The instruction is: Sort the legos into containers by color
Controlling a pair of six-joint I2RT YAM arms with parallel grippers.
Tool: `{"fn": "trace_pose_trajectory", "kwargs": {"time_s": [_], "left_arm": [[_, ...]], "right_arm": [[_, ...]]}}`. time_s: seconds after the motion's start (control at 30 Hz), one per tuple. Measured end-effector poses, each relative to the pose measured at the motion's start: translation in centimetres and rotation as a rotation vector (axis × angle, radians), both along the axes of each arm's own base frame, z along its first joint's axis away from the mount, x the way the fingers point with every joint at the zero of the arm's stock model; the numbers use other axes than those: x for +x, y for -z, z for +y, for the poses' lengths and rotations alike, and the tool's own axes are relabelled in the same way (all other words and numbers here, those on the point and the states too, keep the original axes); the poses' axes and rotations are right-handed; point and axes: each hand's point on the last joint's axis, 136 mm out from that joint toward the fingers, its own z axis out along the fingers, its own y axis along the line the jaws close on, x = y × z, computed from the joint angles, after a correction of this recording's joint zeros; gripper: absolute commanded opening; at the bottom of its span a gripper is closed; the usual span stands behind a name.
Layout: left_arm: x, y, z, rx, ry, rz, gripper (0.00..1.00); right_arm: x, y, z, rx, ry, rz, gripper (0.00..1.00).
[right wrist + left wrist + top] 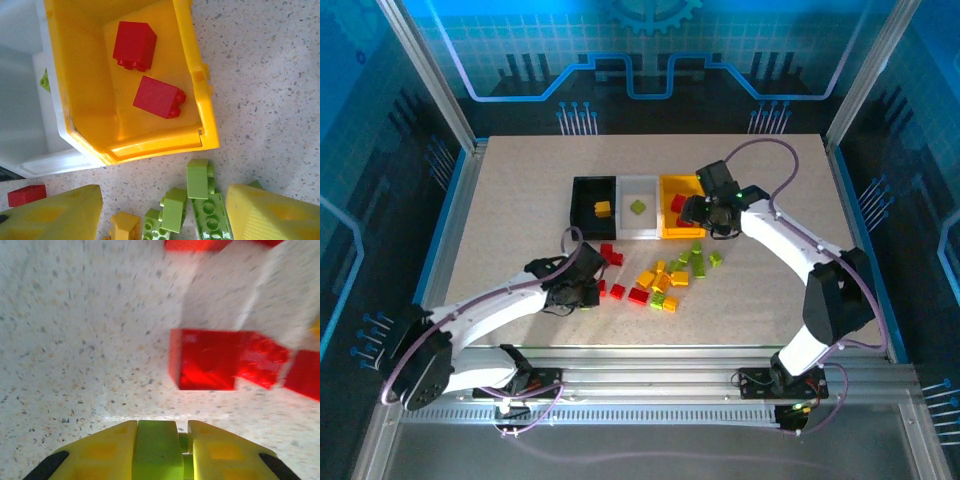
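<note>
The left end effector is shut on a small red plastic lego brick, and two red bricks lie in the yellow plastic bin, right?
Not quite. The left end effector is shut on a small lime green plastic lego brick, not a red one, as the left wrist view shows. Two red bricks do lie in the yellow plastic bin.

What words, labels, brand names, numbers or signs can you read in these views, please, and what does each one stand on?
No text can be read in these views.
Back wall panel: a gear and circuit-line graphic, no letters.
Black bin, white bin, yellow bin: bare plastic, no labels.
Studs of the green plate: any embossing is too blurred to read.
</note>
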Motion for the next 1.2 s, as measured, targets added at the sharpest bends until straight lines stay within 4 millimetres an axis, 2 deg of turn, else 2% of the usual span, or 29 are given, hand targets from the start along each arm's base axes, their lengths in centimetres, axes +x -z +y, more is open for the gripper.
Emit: {"fn": "trace_pose_trajectory", "kwargs": {"time_s": [0.1, 0.23, 0.3, 0.37, 0.43, 0.53, 0.73, 0.93, 1.1, 1.2], "left_arm": [[2.0, -3.9, -1.3, -0.045, 0.009, -0.081, 0.14], [6.0, -8.8, -4.3, -0.095, 0.040, -0.188, 0.13], [8.7, -10.3, -6.2, -0.104, 0.059, -0.231, 0.12], [11.2, -10.8, -7.7, -0.104, 0.069, -0.253, 0.11], [14.3, -10.4, -9.2, -0.094, 0.071, -0.266, 0.11], [18.2, -9.0, -10.2, -0.065, 0.067, -0.269, 0.11], [23.7, -6.3, -11.1, -0.005, 0.055, -0.269, 0.12], [25.9, -3.9, -11.8, 0.034, 0.060, -0.250, 0.30], [26.4, -2.4, -12.1, 0.049, 0.059, -0.227, 0.45], [26.4, -2.2, -11.9, 0.052, 0.056, -0.219, 0.56]], "right_arm": [[-0.5, 0.1, -0.4, 0.007, 0.008, 0.004, 0.67], [-1.5, 0.4, -1.2, 0.011, 0.020, 0.007, 0.67], [-1.9, 0.6, -1.5, 0.011, 0.027, 0.012, 0.67], [-2.2, 0.8, -1.8, 0.011, 0.032, 0.017, 0.67], [-2.7, 1.2, -2.4, 0.012, 0.043, 0.025, 0.67], [-3.3, 1.5, -3.2, 0.012, 0.058, 0.031, 0.67], [-4.1, 1.1, -4.6, 0.026, 0.084, 0.019, 0.68], [-4.6, 0.7, -5.0, 0.044, 0.088, 0.009, 0.69], [-5.6, 1.9, -5.2, 0.039, 0.082, 0.043, 0.70], [-6.1, 2.7, -5.4, 0.036, 0.083, 0.066, 0.70]]}}
